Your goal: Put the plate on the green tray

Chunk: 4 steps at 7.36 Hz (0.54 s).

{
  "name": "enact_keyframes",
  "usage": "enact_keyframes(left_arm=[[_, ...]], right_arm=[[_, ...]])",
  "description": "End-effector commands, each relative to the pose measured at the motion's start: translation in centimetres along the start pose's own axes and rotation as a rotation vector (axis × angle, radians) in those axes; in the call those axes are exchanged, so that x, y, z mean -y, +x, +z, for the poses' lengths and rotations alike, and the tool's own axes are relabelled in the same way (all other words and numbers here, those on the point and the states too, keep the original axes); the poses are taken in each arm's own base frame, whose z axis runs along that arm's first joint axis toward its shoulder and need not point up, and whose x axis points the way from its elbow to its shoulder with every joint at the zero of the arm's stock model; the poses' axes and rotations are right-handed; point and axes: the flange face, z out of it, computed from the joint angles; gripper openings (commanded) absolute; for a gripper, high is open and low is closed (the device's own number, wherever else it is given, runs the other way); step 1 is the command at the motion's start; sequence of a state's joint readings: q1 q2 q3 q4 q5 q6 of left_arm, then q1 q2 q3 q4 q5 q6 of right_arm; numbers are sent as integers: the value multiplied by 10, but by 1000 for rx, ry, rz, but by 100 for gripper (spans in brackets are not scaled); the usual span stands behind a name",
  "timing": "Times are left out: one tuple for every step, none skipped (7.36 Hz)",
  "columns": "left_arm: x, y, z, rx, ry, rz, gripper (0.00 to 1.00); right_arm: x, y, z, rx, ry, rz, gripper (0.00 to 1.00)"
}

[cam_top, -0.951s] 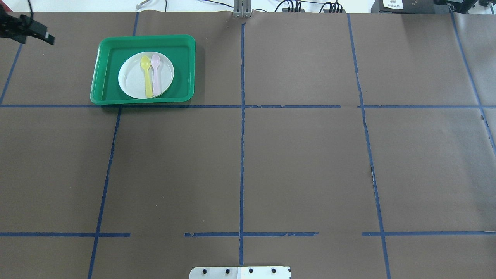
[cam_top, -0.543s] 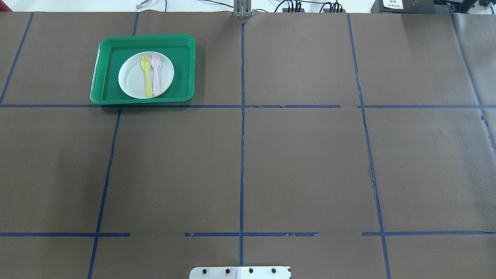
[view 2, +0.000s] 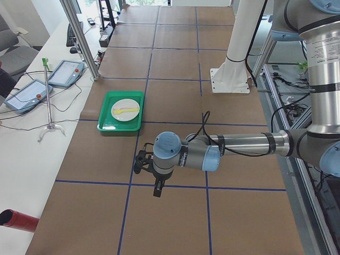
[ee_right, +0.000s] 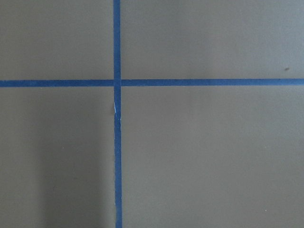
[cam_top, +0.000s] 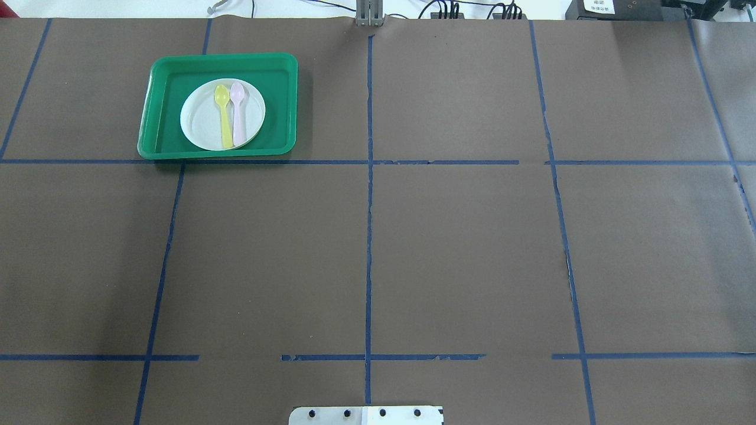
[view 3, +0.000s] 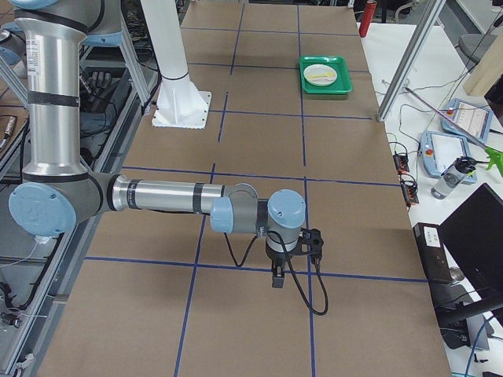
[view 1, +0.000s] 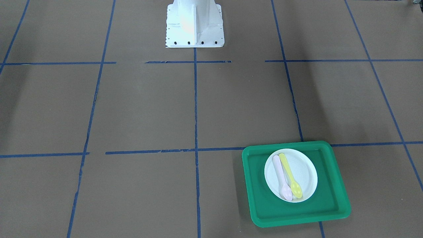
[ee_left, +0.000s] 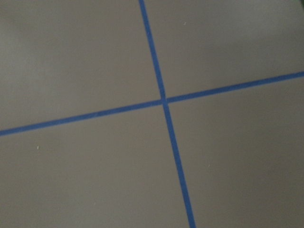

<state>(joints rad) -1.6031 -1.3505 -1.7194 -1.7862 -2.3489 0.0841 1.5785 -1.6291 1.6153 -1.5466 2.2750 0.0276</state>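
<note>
The white plate [cam_top: 204,127] lies in the middle of the green tray [cam_top: 277,106] at the table's far left, with a yellow spoon [cam_top: 224,118] and a pink spoon [cam_top: 238,115] lying on it. Plate [view 1: 305,172] and tray [view 1: 257,185] also show in the front view. My left gripper [view 2: 158,186] hangs over bare table well away from the tray [view 2: 106,125], seen only in the exterior left view. My right gripper [view 3: 277,275] hangs over the table far from the tray [view 3: 324,86], seen only in the exterior right view. I cannot tell whether either is open or shut.
The table is covered in brown paper with a grid of blue tape lines [cam_top: 369,236]. The robot's white base [view 1: 195,23] stands at the near edge. A metal post [view 2: 79,37] and teach pendants [view 2: 66,73] stand beside the table's far side.
One second ago my left gripper showed at the overhead view's upper left edge. It has since left that view. Plate, spoons and tray have not moved.
</note>
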Motion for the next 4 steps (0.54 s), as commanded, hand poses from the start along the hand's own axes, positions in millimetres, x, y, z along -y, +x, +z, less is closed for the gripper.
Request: enact_keyframes(left_arm=[[-6,-5,-7,5,20,-5,100],[-2,-6,-11,8,31,-4,100],[2,-5,-13,8,37,3,100],[3,-4,-14,9,39,7,100]], right_arm=[[0,-1,-1,0,1,-1,100],[0,0,0,1,0,0,100],[0,0,0,0,0,0,100],[0,0,0,1,0,0,100]])
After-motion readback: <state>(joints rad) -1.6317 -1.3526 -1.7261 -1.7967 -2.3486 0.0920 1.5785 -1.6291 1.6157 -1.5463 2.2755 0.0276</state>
